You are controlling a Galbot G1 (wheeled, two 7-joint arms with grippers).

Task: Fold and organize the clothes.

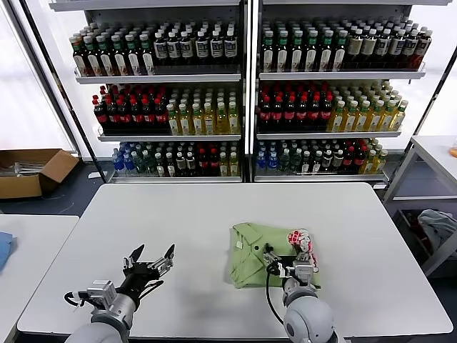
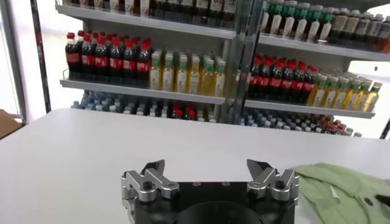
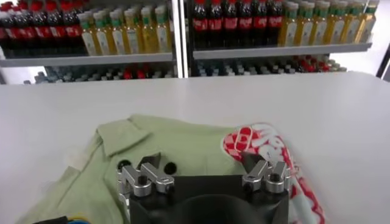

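Polo shirt (image 1: 268, 255) is seen lying in a compact fold on the table (image 1: 214, 214), right of centre. R gripper (image 1: 290, 261) is held over its near edge, jaws spread, nothing pinched. L gripper (image 1: 149, 261) is hung spread over bare table, well apart. Folding judged nearly done; next a tidy-up or final placement is called for.

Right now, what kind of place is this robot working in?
Probably a mock shop or test lab: stocked drink shelves stand behind a plain white table holding a folded green polo shirt, with a cardboard box on the floor.
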